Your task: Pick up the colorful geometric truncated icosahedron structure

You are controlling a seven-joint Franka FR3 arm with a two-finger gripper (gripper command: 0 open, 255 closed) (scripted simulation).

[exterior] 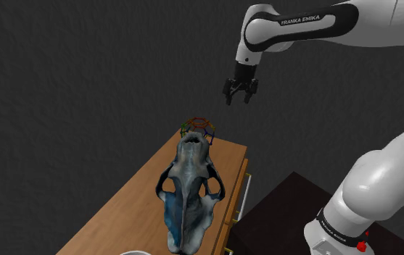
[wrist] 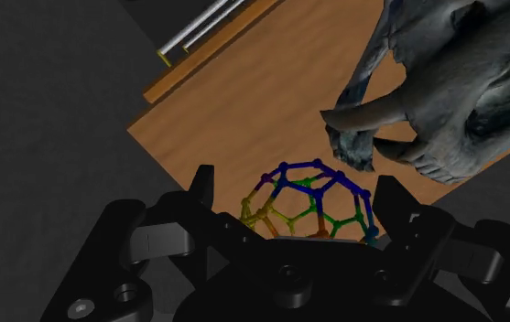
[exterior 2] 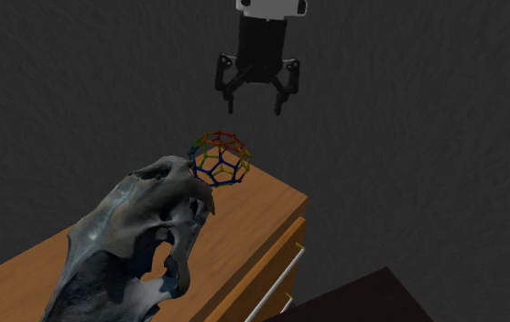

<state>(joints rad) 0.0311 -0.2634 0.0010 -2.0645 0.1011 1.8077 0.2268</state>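
The truncated icosahedron (exterior 2: 220, 158) is a small open lattice ball of blue, green, yellow, orange and red rods. It rests at the far end of a wooden dresser top (exterior 2: 253, 206), just beyond the snout of a large animal skull. In the shoulder view only the upper part of the lattice ball (exterior: 198, 126) peeks over the skull. My black gripper (exterior 2: 254, 97) hangs open in the air above the ball, clear of it. Looking along the hand, the lattice ball (wrist: 312, 203) lies below and between the spread fingers of the gripper (wrist: 300, 197).
A big grey-blue skull (exterior: 188, 190) lies lengthwise along the dresser top (exterior: 120, 214), its snout (wrist: 358, 137) almost touching the ball. Drawer fronts with metal bar handles (exterior 2: 278, 279) face the stand side. A dark box (exterior: 280, 214) sits beside the dresser.
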